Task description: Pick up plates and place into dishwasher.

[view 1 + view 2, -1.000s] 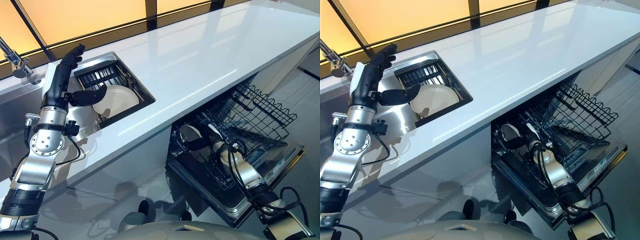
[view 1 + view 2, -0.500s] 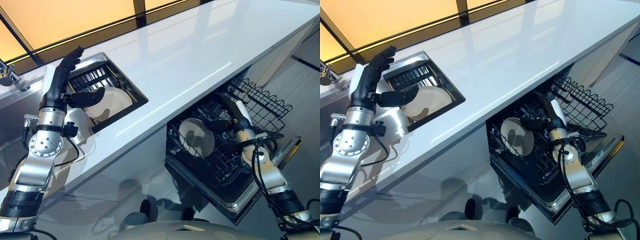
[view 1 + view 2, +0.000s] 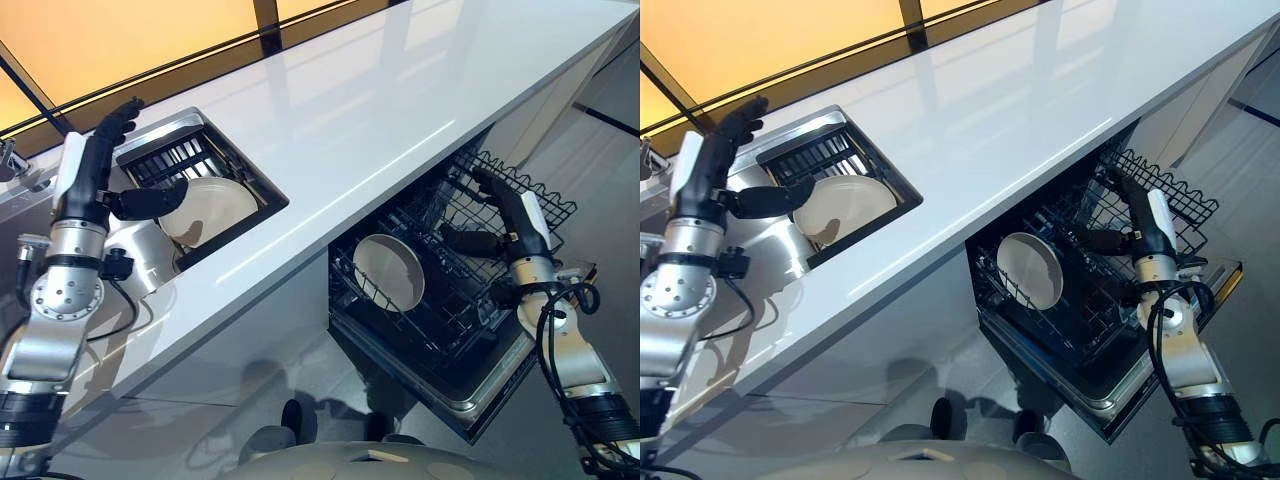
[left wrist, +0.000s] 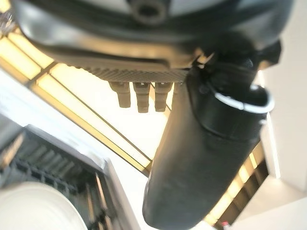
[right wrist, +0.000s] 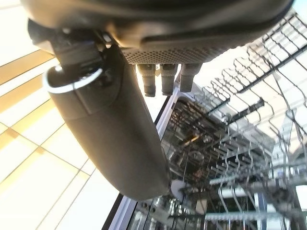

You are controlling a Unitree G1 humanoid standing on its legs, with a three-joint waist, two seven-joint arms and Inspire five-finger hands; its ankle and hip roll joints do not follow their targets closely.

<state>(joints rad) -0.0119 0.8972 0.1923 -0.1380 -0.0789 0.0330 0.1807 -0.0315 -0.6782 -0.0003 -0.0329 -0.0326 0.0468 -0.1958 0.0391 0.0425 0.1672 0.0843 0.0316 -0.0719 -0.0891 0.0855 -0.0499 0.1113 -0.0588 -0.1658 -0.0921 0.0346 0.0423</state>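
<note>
One plate (image 3: 389, 272) now stands racked in the dishwasher (image 3: 450, 340); my right hand (image 3: 500, 215), fingers released, has backed off toward three o'clock. Left hand (image 3: 100, 170) hovers open by the sink plate (image 3: 210, 210).

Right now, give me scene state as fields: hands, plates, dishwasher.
left hand: open, raised over the sink, thumb out toward the plate, holding nothing
right hand: open, above the dishwasher rack, holding nothing
plate in sink: white, leaning in the sink beside a dark drain rack
plate in dishwasher: standing on edge in the lower rack, free of the right hand
dishwasher door: open, rack pulled out
countertop: white
</note>
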